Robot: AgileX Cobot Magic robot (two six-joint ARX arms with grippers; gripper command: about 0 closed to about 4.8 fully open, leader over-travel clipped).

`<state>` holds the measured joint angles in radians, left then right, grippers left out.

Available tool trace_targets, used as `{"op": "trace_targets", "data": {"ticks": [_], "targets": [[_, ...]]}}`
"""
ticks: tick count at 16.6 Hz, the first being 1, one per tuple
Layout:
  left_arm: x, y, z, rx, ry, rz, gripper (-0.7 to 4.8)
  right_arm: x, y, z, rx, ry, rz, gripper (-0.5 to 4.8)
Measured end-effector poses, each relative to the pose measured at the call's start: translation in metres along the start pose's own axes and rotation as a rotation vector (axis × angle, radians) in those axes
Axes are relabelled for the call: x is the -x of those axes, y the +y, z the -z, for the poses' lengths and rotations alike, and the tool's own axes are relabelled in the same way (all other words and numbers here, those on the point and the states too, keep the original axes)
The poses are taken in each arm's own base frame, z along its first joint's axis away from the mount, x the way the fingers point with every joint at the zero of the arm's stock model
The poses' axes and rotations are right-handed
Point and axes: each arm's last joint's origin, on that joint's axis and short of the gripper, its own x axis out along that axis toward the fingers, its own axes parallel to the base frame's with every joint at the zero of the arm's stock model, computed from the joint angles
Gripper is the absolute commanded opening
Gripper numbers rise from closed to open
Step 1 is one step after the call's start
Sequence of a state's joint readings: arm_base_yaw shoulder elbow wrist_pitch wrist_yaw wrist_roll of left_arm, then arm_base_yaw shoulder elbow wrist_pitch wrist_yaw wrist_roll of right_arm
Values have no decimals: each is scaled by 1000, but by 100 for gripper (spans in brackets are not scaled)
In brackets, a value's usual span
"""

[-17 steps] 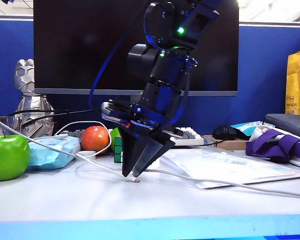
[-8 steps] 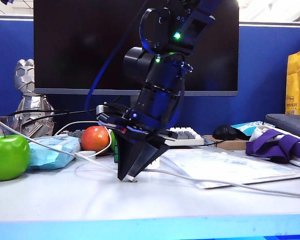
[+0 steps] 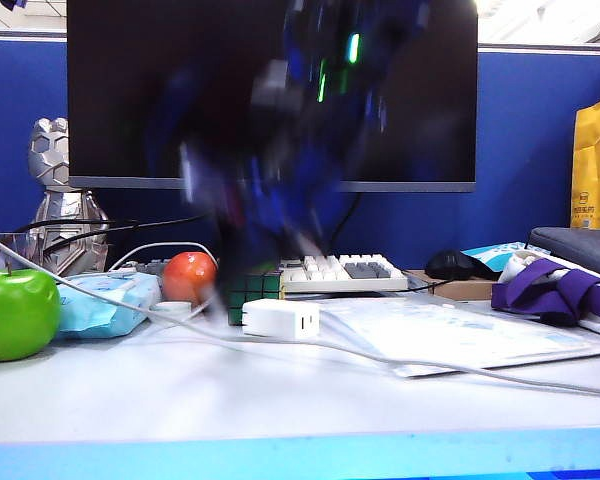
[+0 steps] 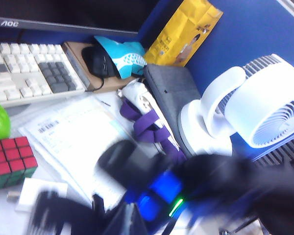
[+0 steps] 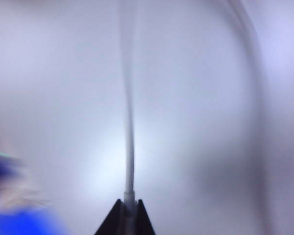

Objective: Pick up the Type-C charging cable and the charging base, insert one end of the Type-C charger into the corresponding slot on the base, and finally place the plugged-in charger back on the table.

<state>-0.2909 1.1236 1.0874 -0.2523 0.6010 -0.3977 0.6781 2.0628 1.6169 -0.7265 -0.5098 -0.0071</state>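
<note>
Moments before, the right gripper (image 5: 127, 205) had stood with its tips on the table (image 3: 300, 410) by the cable's plug; now its arm was a dark blur lifted in front of the monitor (image 3: 110, 90). Its jaws were closed on the Type-C charging cable (image 5: 129, 161), the thin white cord running straight out from the tips. The left gripper could be made out at the bottom of its own wrist view, and it was closed. The charging base (image 3: 281, 319), a small white block with two dark slots facing front, lay uncovered beside the Rubik's cube (image 3: 248, 293). Bare tabletop stretched from it to the blue front edge.
</note>
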Motion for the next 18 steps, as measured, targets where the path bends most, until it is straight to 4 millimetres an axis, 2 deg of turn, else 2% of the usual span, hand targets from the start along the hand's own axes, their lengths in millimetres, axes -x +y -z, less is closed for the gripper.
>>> {"op": "trace_targets", "data": {"ticks": [3,5,8,9,11,14,18], "targets": [[0,1,1,9,13,-5,-5,78,24,-32,-1,-231,-235,-1],[0,1,1,9,14,-5,-5,104,27,-36,-26,-285,-272,-1],[0,1,2,9,14,-5,-5,171,39,-42,14,-470,-295,-1],[0,1,2,9,14,-5,-5,187,42,-43,36,-519,-313,-1],[0,1,2,-8,14,-5,-5,206,45,-44,52,-594,-335,-1],[-6,6,3,-24,29,-11,-5,225,52,-48,114,-700,-337,-1],[-39,34,14,8,135,-49,-5,236,56,-52,168,-794,-311,-1]]}}
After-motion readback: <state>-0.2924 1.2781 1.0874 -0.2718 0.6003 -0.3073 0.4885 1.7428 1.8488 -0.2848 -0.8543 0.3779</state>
